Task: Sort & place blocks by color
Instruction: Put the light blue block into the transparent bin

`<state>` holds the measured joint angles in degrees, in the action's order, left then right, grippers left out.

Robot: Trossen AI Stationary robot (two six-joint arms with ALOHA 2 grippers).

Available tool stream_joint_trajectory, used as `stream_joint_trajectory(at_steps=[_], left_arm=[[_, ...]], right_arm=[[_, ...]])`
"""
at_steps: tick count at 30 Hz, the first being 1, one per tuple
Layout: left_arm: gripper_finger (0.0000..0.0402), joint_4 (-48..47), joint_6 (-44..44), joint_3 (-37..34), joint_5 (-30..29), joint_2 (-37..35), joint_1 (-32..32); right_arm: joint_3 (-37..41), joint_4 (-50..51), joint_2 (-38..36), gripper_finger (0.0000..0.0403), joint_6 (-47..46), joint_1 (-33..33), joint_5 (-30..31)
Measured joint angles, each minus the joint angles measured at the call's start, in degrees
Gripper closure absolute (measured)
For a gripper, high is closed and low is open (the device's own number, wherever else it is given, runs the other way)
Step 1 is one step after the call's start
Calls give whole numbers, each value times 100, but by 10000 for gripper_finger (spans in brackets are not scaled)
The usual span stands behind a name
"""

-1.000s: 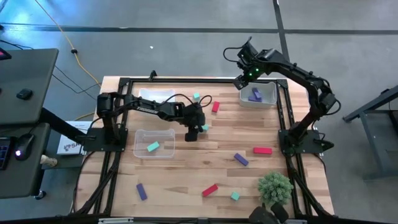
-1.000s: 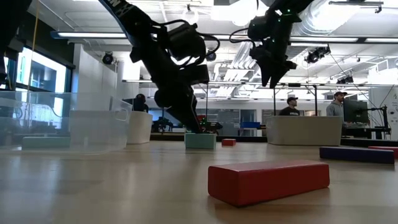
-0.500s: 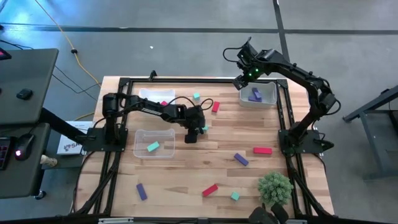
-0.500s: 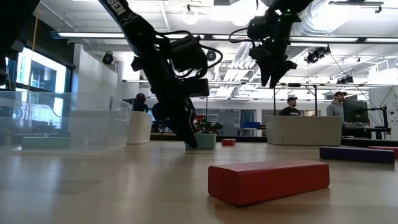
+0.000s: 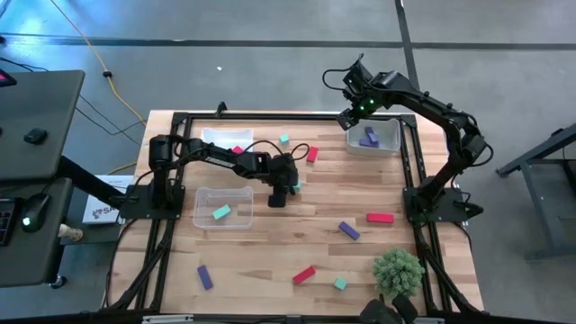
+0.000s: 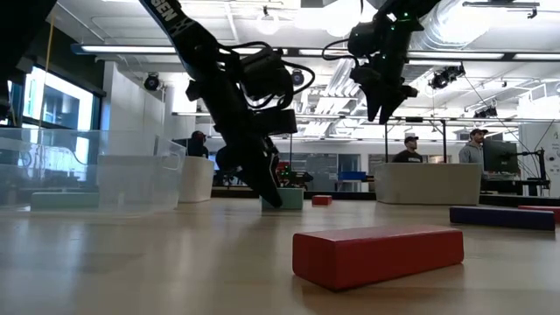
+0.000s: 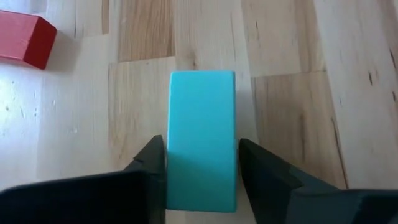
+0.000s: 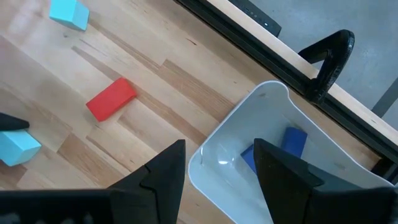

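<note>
High view first: the wooden table [image 5: 270, 238] has small blocks spread over it. The left gripper [image 5: 286, 186] is down low near the middle of the table, right at a teal block [image 5: 294, 185]. In the left wrist view, that teal block [image 7: 201, 140] lies flat on the wood between the two dark fingers [image 7: 151, 164]. One finger sits just beside each long side of it. The block is on the table, not up in the air. A red block [image 7: 25, 40] lies a little way off.

The right gripper [image 5: 350, 115] hangs in the air over the far right part of the table, at the edge of a white bin [image 5: 389, 144]. Its fingers are apart and there is nothing between them. Two purple blocks [image 5: 369, 138] lie in that bin.

A clear bin [image 5: 236, 214] near the left arm has one teal block [image 5: 220, 212] in it. A third bin [image 5: 209, 137] at the far left edge has something red [image 5: 238, 149] in it.

More blocks lie loose on the table: a small teal one [image 5: 283, 139] and a red one [image 5: 312, 155] on the far side, a purple one [image 5: 348, 230] and a red one [image 5: 380, 218] on the right, and a purple one [image 5: 204, 276], a red one [image 5: 303, 274] and a teal cube [image 5: 340, 283] on the near side. A green spiky plant [image 5: 398, 270] stands at the near right corner.
</note>
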<state>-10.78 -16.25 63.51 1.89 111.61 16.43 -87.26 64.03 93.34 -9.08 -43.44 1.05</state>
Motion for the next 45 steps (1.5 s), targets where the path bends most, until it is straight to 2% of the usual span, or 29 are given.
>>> stream_joint_trajectory(at_steps=[7,10,17,23,30,37,45], left_arm=[[370,13,13,4,89,-9,0],[392,16,122,7,201,-15,1],[394,-99,656,-4,351,-164,6],[394,-478,990,-4,286,-811,87],[394,-1099,1243,-5,-445,-1611,180],[394,-1704,1662,7,-1536,-2248,291],[394,-2845,2509,0,-1670,-3050,313]], right_arm=[[0,0,0,224,4,0,1],[0,0,0,224,6,0,-1],[0,0,0,224,7,0,-5],[0,0,0,224,77,7,-27],[0,-73,0,224,231,11,-54],[1,-359,0,224,382,19,-158],[0,-421,0,224,418,145,-587]])
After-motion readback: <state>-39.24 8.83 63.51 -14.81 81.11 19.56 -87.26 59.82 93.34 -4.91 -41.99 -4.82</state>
